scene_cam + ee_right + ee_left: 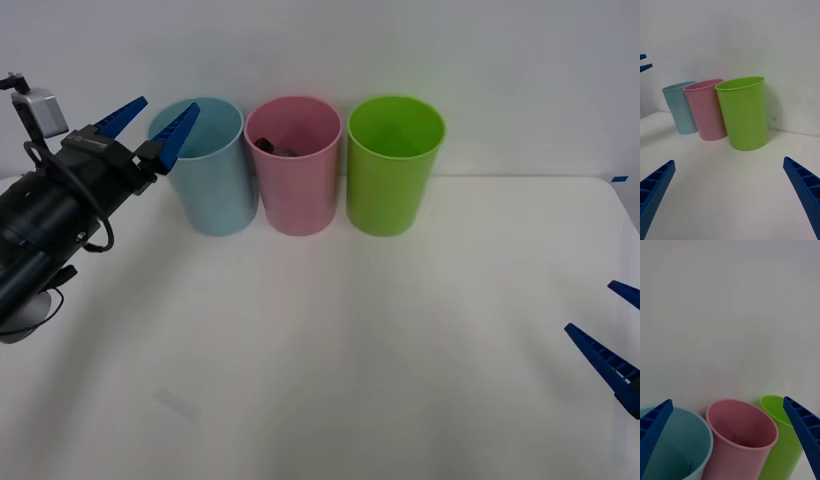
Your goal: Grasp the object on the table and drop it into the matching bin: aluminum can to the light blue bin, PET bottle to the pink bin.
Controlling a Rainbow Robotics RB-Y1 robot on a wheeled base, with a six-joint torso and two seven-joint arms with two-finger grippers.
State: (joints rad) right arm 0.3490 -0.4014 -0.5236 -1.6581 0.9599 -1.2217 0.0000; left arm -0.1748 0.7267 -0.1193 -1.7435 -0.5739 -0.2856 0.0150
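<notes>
bottle (270,148) lies inside the pink bin (296,190). left gripper (148,122) hangs wide open and empty by the light blue bin (212,190). swinging sideways, it might knock that bin over. right gripper (612,330) waits open, empty.

Lab-like test setup: bare white table (330,350), blank white wall (400,50), robot arms.

Left gripper (158,122) raised, fingers apart (empty); right gripper (610,330) raised less high, agape.
</notes>
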